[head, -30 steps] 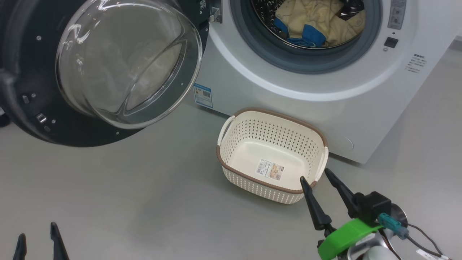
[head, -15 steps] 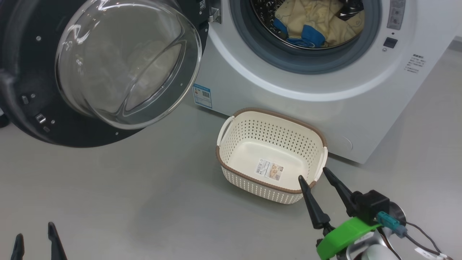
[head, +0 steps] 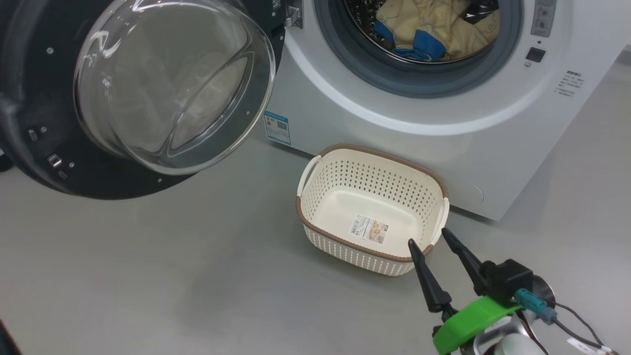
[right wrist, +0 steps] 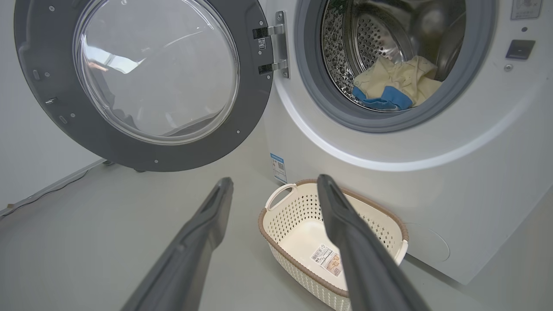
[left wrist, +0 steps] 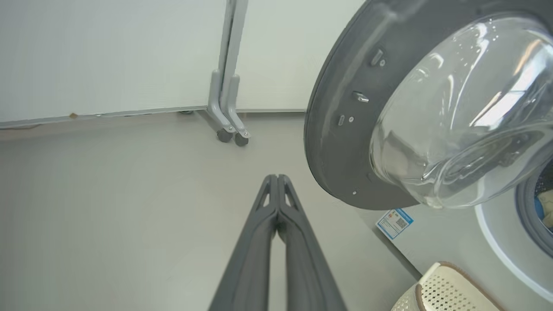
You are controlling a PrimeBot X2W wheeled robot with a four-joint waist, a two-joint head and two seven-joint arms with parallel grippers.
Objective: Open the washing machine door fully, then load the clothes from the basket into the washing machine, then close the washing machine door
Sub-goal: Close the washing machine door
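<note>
At the upper left of the head view, washing machine door [head: 143,93] swung wide open, glass bowl bulging toward the camera; across the top and right, white front-loading washing machine [head: 394,133], grey gasket [head: 340,59] ringing the steel drum; inside the drum, at the top edge of the frame, pale yellow clothes [head: 434,22] with a blue piece among them; blue label [head: 277,127] at the lower left corner of the front panel. Just below the machine, on the grey floor [head: 172,276], cream perforated basket [head: 384,177] with brown rim, bare inside apart from a printed sticker [head: 369,229] on its bottom. At the lower right, right end effector [head: 428,236] spread wide, gripping nothing, tips just over the basket's near right corner. In the left wrist view, left end effector [left wrist: 277,178] pressed together on nothing, over bare floor, pointing toward a castored panel foot [left wrist: 229,129] at upper centre; door at the right of that frame.
</note>
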